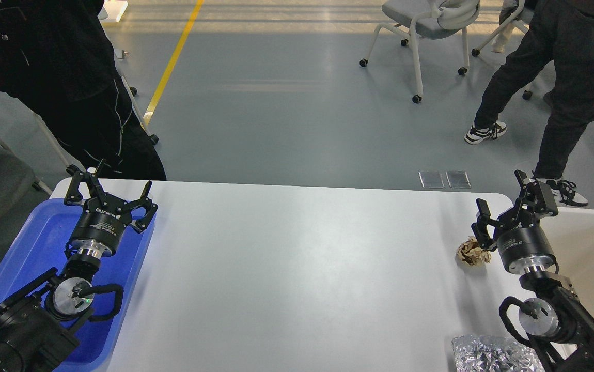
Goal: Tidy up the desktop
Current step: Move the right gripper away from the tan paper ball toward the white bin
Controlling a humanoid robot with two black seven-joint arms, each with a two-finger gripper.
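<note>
The worktop (297, 268) is a large white surface filling the lower half of the head view, between a blue tray (28, 248) at its left edge and a beige-white bin (591, 243) at its right edge. The left arm rises from the lower-left corner over the tray; its end effector (108, 194) points up and away, fingers spread wide, holding nothing. The right arm rises from the lower-right corner; its end effector (509, 204) is tilted toward the upper left, fingers spread, holding nothing. A crumpled brown paper ball (472, 252) lies on the worktop just beside its left side. Crumpled silver foil (493, 354) lies at the near right edge.
</note>
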